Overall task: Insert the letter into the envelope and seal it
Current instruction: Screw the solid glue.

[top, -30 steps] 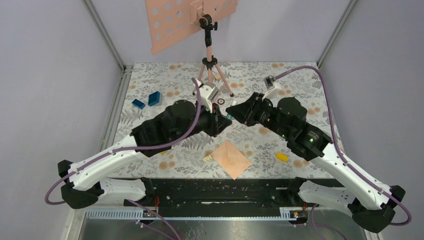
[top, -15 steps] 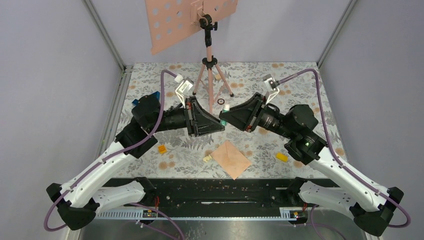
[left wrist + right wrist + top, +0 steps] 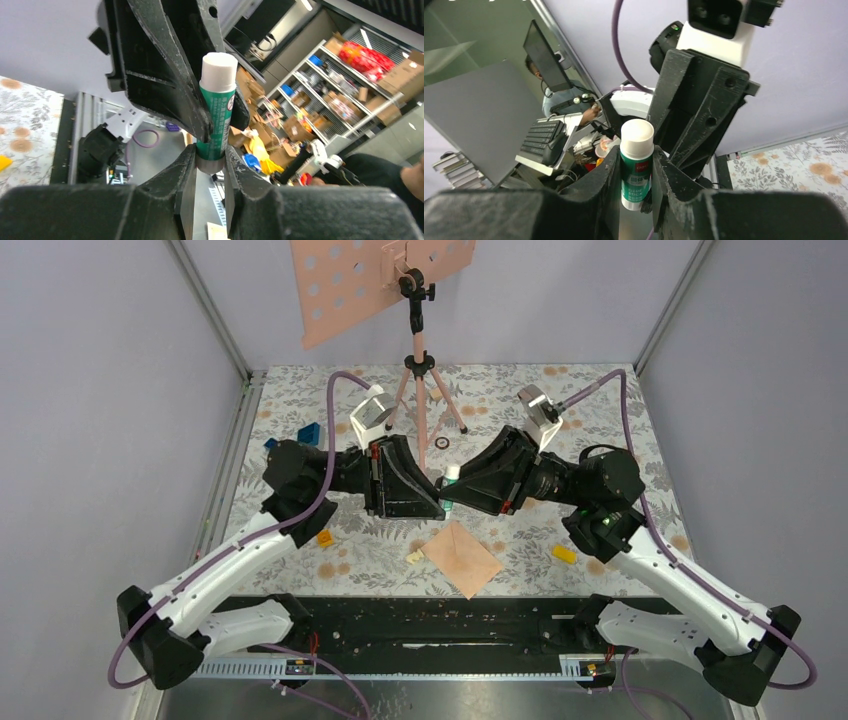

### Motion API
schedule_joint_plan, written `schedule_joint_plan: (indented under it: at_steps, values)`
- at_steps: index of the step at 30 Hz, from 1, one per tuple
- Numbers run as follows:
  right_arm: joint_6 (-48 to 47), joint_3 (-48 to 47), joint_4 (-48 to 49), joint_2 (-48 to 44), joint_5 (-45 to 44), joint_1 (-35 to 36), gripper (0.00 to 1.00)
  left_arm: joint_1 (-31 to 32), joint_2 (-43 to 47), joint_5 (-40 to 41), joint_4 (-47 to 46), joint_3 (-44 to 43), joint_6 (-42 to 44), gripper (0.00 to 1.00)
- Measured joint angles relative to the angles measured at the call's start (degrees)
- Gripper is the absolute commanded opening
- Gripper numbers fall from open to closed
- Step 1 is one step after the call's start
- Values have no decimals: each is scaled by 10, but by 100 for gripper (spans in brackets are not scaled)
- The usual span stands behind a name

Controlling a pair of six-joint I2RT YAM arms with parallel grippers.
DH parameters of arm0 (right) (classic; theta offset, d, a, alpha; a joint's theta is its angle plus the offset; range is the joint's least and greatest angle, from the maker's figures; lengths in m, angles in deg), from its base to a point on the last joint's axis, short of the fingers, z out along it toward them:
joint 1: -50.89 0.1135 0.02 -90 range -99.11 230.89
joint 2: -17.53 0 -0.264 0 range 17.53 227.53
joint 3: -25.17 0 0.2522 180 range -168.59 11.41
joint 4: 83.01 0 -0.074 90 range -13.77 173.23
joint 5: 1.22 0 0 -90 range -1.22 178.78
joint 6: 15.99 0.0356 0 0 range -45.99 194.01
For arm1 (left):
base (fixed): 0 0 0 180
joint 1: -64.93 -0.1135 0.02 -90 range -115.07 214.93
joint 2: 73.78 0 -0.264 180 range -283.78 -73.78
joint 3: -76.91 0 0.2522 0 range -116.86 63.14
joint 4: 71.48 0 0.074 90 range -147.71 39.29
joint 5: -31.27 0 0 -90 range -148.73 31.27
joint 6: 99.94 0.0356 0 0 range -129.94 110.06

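Left tool point(image 3: 209, 162) narrow, clamped on grey base of glue stick point(image 3: 451, 475). Right tool point(image 3: 636, 160) narrow, clamped on green barrel. White end free of both. Stick held in air over desk point(image 3: 600, 410).
Envelope point(image 3: 462, 558) flat on desk near front edge, below tools; flap state unclear. Letter not visible, possibly inside.
Judged step: readying glue. Hold barrel firm, turn or pull only along stick axis, no side load, keep above envelope.

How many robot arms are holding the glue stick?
2. The left arm comes in from the left, the right arm from the right. Their jaws meet above the middle of the table, both shut on the glue stick. None looks hidden.
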Motion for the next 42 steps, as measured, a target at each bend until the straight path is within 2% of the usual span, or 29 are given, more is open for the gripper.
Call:
schedule_joint_plan:
  at_steps: [1,3,6,7,8,10,14,17,23,31,38,42]
  values:
    - [6,-1,9,3,9,0,0,-1,-7,-10,-26,2,-18,1]
    - [16,-2,24,8,17,-1,0,-3,-24,-28,-88,5,-60,10]
    - [16,-2,17,6,15,-2,0,-8,-42,-45,-139,9,-95,32]
    - [9,-2,6,2,7,-2,0,-10,-42,-45,-139,9,-95,42]
    - [-4,-3,-18,-6,-6,-2,0,-12,-42,-40,-128,9,-88,48]
    - [-35,-5,-89,-25,-32,0,0,-15,-32,-8,-75,3,-53,58]
    - [-79,-33,-240,-42,-113,8,0,-16,9,103,118,-35,61,71]
    - [-98,-57,-321,-38,-178,27,0,-15,37,187,216,-68,132,76]
    - [-101,-78,-406,-20,-304,49,0,52,44,321,344,-106,239,76]
    - [-78,-92,-436,-5,-404,49,0,85,36,407,421,-103,297,75]
    - [-67,-116,-436,4,-421,49,0,110,24,427,420,-97,304,64]
    - [-63,-118,-436,8,-421,49,0,127,8,442,420,-97,309,53]
